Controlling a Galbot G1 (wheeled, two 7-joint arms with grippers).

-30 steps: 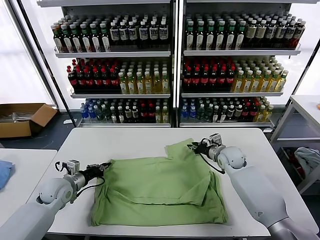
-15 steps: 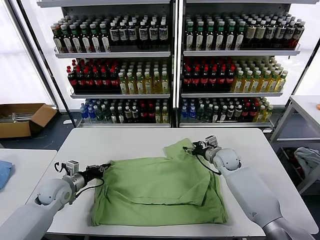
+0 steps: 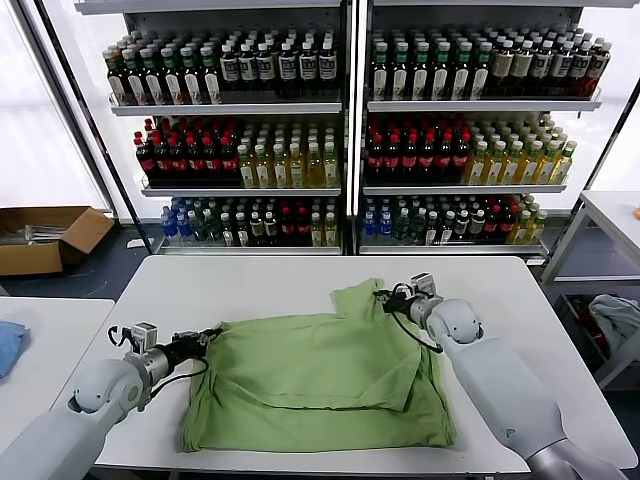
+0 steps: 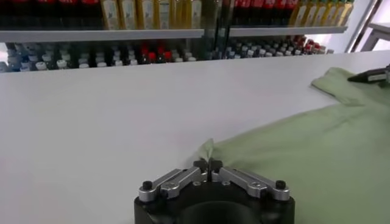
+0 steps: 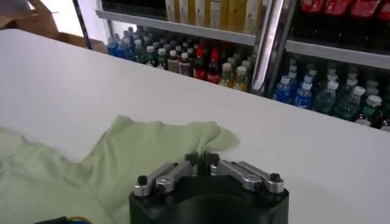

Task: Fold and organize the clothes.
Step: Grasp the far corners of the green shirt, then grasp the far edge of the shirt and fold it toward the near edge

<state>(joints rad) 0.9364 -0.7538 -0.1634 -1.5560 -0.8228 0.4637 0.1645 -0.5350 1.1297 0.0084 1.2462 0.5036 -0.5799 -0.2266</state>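
Note:
The clothes, one light green shirt (image 3: 320,375), lie spread plain side up on the white table (image 3: 250,285), with the lower part folded over. My left gripper (image 3: 205,338) sits low at the shirt's left edge, shut on a pinch of the fabric (image 4: 210,148); its own view shows the left gripper (image 4: 208,164) with its tips pressed together on that corner. My right gripper (image 3: 385,296) is at the far right sleeve (image 3: 360,300), shut on its edge. In the right wrist view the right gripper (image 5: 201,158) pinches the green sleeve (image 5: 152,140).
Shelves of bottles (image 3: 340,130) stand behind the table. A cardboard box (image 3: 45,238) lies on the floor at the left. A blue cloth (image 3: 8,345) rests on a side table at the left; a grey-white bundle (image 3: 612,315) lies at the right.
My right gripper has shifted slightly left onto the sleeve and shut on it. The left gripper has kept its hold and place.

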